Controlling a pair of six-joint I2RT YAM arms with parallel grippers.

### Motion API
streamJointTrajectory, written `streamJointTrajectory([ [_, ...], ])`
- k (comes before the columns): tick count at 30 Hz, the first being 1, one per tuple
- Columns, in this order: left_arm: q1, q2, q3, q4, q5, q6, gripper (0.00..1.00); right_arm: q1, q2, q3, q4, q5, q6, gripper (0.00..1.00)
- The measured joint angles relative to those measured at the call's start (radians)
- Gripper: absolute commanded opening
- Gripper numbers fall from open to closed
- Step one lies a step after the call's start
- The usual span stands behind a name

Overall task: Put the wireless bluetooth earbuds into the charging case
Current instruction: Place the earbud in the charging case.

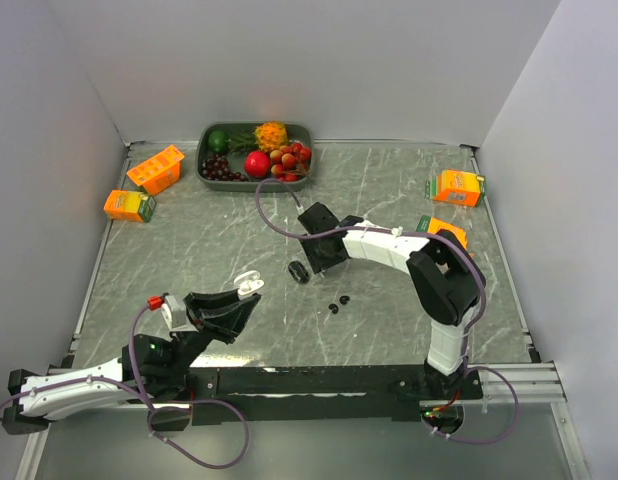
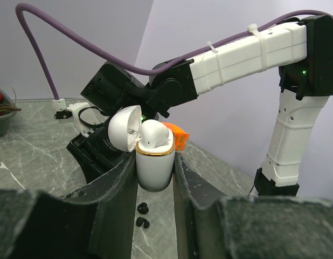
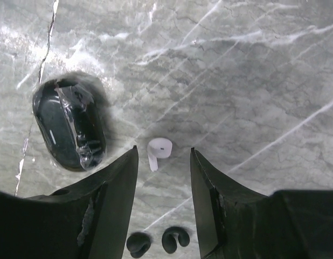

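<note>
Right wrist view has my right pincer [image 3: 164, 157] open astride the white bud [image 3: 159, 150], black buds [image 3: 174, 239] at six o'clock, so I judge pickup is on: drop, pinch, then carry it to the case [image 2: 154, 168] clamped in my left pincer [image 2: 154, 161].

The top camera looked down from high behind the near edge, taking in the whole grey marbled tabletop [image 1: 389, 200]. The left wrist camera faced nearly level across it; the right wrist's stared straight down, close. All shared two tiny glossy black earbuds [image 1: 338, 304].
</note>
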Motion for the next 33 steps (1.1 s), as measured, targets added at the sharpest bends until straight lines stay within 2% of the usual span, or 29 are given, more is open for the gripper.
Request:
streamJointTrajectory([
  [10, 0.0, 0.0, 0.0, -0.003, 0.0, -0.005, 0.01, 0.0, 0.042, 0.004, 0.002, -0.006, -0.002, 0.44],
  [21, 0.0, 0.0, 0.0, -0.006, 0.0, -0.008, 0.01, 0.0, 0.046, 0.014, 0.001, -0.009, -0.004, 0.44],
  [33, 0.0, 0.0, 0.0, -0.007, 0.0, -0.011, 0.01, 0.0, 0.058, 0.027, 0.0, -0.016, -0.007, 0.2],
])
